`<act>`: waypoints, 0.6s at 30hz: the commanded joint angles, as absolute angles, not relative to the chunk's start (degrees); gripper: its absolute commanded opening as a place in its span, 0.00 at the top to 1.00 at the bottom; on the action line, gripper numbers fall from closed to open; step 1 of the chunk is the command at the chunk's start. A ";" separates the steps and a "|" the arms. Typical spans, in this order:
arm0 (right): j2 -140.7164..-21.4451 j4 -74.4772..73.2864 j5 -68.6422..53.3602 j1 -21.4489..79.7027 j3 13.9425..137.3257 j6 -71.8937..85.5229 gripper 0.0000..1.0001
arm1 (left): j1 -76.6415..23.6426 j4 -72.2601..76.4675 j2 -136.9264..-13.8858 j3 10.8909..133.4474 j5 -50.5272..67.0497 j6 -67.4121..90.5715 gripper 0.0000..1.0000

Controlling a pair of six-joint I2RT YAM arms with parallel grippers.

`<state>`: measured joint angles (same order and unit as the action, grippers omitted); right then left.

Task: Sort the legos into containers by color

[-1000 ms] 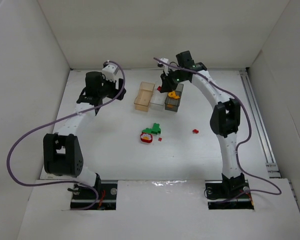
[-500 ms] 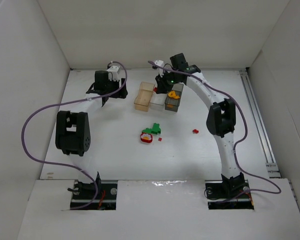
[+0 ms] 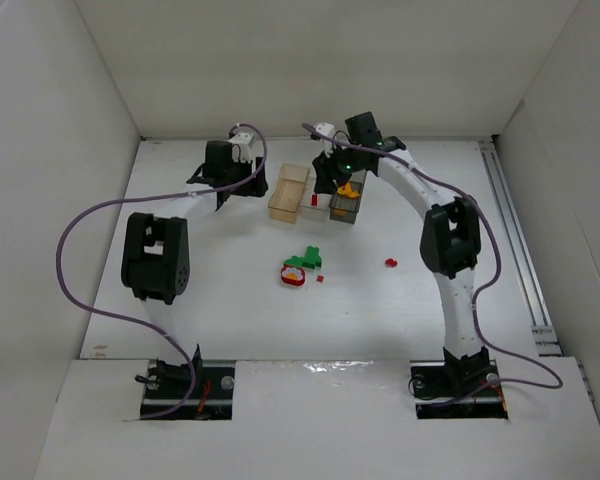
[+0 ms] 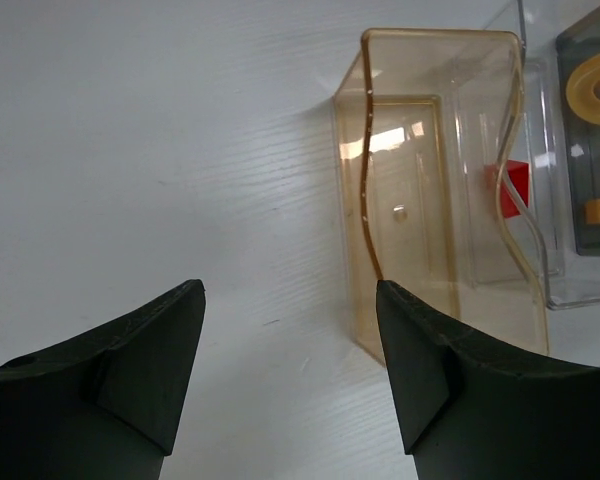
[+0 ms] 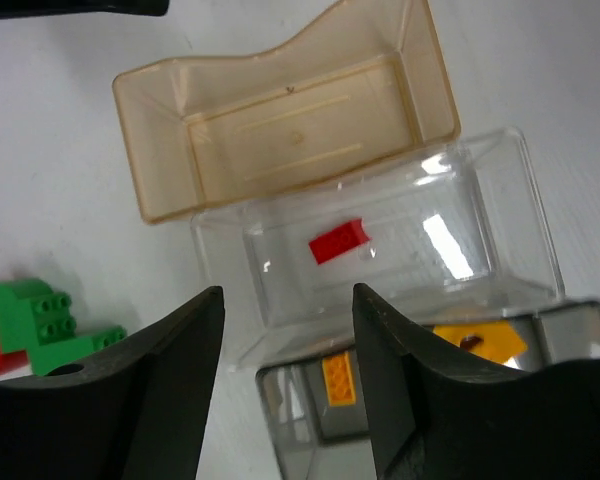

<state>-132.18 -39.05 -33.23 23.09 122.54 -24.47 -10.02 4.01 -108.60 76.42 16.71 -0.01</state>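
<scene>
1. We see the white table (image 3: pixel 230 310) with both arms reaching toward its far side.
2. The right arm (image 3: pixel 450 240) arches over the row of containers. Its gripper (image 5: pixel 285 300) hangs above the clear box (image 5: pixel 500 250), fingers spread wide and holding nothing.
3. The left arm (image 3: pixel 155 255) ends just left of the row. Its gripper (image 4: pixel 290 290) is also spread wide and empty, over bare table beside the amber box (image 4: pixel 430 200).
4. The three boxes stand side by side, touching: amber on the left, clear in the middle, dark grey box (image 5: pixel 570 345) on the right.
5. The amber box holds no pieces.
6. Nearer the arm bases, well apart from the boxes, a green piece (image 3: pixel 310 257) lies against a red ring (image 3: pixel 294 277).
7. An orange wedge (image 5: pixel 480 340) and an orange brick (image 5: pixel 338 377) lie in the dark grey box.
8. One red brick (image 5: pixel 338 241) lies in the clear box.
9. Two tiny red bricks sit loose on the table, one just right of the ring (image 3: pixel 321 278), the other farther right (image 3: pixel 391 262).
</scene>
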 commanded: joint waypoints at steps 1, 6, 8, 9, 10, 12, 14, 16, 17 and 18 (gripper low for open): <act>-119.75 -29.46 -34.28 20.40 116.57 -20.05 0.40 | -12.39 4.66 -108.46 78.22 16.18 2.10 0.34; -112.16 -27.75 -35.06 16.45 109.52 -19.42 0.40 | -14.76 5.44 -107.93 75.94 11.96 4.56 0.34; -109.70 -28.47 -36.12 15.30 106.27 -19.42 0.40 | -14.77 7.02 -107.15 74.63 11.43 5.62 0.34; -108.82 -28.48 -36.12 14.77 104.78 -20.03 0.40 | -13.37 10.08 -105.49 72.27 11.43 6.41 0.34; -107.94 -28.48 -36.12 13.90 101.55 -20.04 0.40 | -12.75 11.59 -104.69 71.12 12.12 8.07 0.34; -105.91 -27.86 -37.09 13.28 98.89 -20.74 0.39 | -12.04 13.35 -103.54 69.79 12.65 8.88 0.33; -105.38 -27.86 -36.39 13.27 96.34 -20.74 0.39 | -11.43 11.87 -103.54 70.31 9.77 8.09 0.33; -104.16 -27.86 -36.39 13.27 95.19 -21.36 0.39 | -11.43 10.91 -103.54 71.45 6.44 7.48 0.33; -104.15 -27.86 -34.91 13.27 94.32 -21.36 0.39 | -11.43 10.90 -104.06 71.46 5.63 6.95 0.33; -103.54 -27.25 -34.02 13.27 93.78 -21.36 0.39 | -11.43 10.20 -104.06 71.46 4.75 6.42 0.33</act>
